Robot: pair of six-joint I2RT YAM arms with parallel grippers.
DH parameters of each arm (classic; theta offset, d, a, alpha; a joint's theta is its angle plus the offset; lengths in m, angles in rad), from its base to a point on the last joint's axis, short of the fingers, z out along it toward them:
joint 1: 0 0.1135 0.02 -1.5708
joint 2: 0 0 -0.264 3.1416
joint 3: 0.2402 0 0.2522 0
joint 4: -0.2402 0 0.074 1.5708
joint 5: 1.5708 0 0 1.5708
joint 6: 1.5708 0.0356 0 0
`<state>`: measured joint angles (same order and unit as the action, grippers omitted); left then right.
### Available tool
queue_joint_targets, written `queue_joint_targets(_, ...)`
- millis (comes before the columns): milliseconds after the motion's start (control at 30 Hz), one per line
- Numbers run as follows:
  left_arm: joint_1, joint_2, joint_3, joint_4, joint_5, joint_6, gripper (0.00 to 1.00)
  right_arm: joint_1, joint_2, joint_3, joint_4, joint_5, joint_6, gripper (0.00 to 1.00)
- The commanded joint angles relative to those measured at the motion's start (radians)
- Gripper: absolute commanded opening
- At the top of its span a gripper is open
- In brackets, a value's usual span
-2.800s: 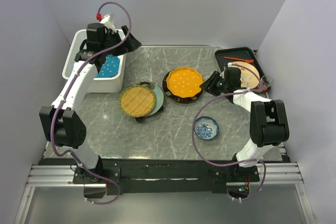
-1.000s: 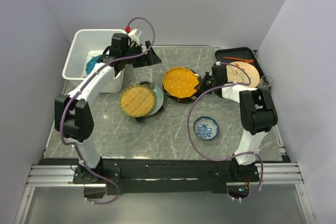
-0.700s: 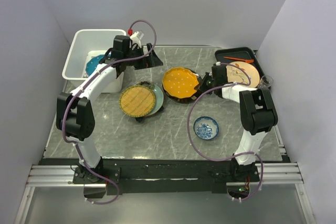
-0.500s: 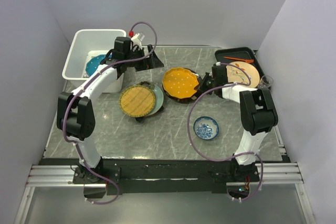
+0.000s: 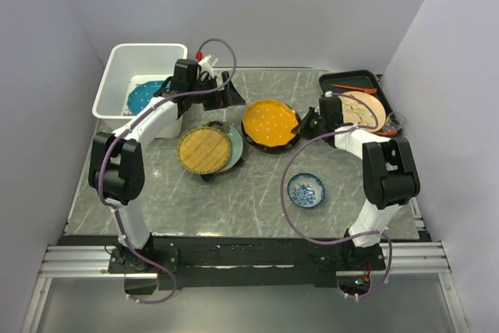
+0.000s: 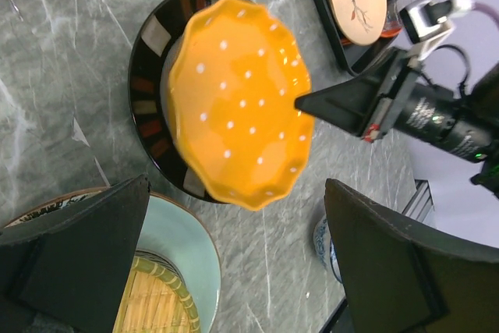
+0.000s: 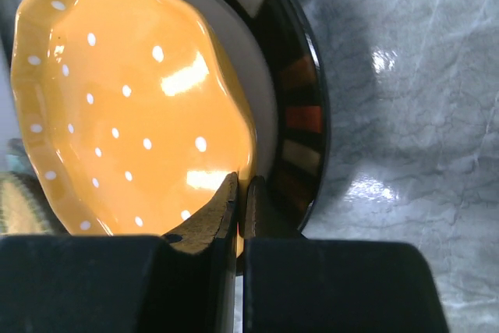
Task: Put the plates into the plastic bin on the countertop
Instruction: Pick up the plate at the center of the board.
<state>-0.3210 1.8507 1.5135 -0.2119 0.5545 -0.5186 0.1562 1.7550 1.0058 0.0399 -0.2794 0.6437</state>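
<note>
Orange dotted plate (image 5: 270,122) pinched at its rim by the right gripper (image 7: 242,185).
The right gripper's jaws are clamped tight on the plate's edge, tipping it up off the dark brown plate (image 7: 300,115) underneath. Across the plate, the left gripper (image 5: 231,99) hangs with jaws spread wide, holding nothing. Behind the left gripper, the plastic bin (image 5: 109,83) sits on the countertop (image 5: 257,193) with a teal plate (image 5: 144,97) inside.

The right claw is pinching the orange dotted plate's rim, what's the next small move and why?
Probably lower the open left claw onto the orange dotted plate's free rim. The right claw is shut on the opposite edge, tilting it off the dark brown plate, and the left arm is the one nearer the plastic bin.
</note>
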Motion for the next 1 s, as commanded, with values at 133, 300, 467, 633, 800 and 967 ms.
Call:
queue_joint_targets(133,-0.009,0.033,-0.033,0.088,0.059,-0.032,0.99,-0.014,-0.144,0.022,0.135,-0.076,0.062,0.0)
queue_joint_targets(300,-0.009,0.039,-0.039,0.118,0.085,-0.049,0.99,-0.014,-0.173,0.019,0.135,-0.089,0.06,0.0)
queue_joint_targets(467,-0.009,0.044,-0.062,0.172,0.127,-0.084,0.99,-0.014,-0.195,0.017,0.137,-0.096,0.062,0.0)
queue_joint_targets(633,-0.012,0.045,-0.064,0.172,0.13,-0.083,0.97,-0.014,-0.212,0.008,0.143,-0.106,0.068,0.0)
queue_joint_targets(800,-0.015,0.045,-0.065,0.186,0.136,-0.095,0.95,-0.014,-0.236,0.001,0.147,-0.11,0.074,0.0)
queue_joint_targets(967,-0.021,0.051,-0.059,0.204,0.151,-0.109,0.92,-0.014,-0.256,-0.012,0.152,-0.124,0.08,0.0)
